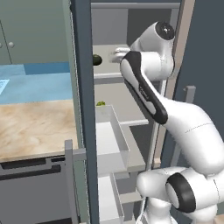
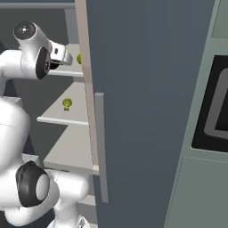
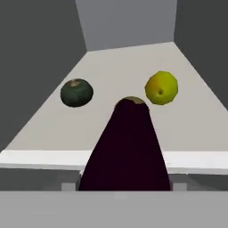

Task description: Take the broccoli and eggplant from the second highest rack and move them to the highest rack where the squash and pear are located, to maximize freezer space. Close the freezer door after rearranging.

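**Eggplant arriving at the top rack**

I hold the eggplant (image 3: 127, 147) between the gripper's (image 3: 124, 189) fingers, its tip over the front edge of the highest rack (image 3: 40, 129). Squash (image 3: 76, 92) and pear (image 3: 161, 87) lie further back. Broccoli (image 2: 67, 103) waits below; the door (image 2: 151, 89) is open. The fingertips are hidden behind the eggplant.

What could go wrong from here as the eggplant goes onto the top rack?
1. The eggplant points lengthwise between the squash and the pear; pushed in further, it could nudge either one, and both are round and might roll.
2. Most of it is still over the rack's front edge; released here, it could tip off.
3. The broccoli remains on the rack below, so closing the door now would be premature.
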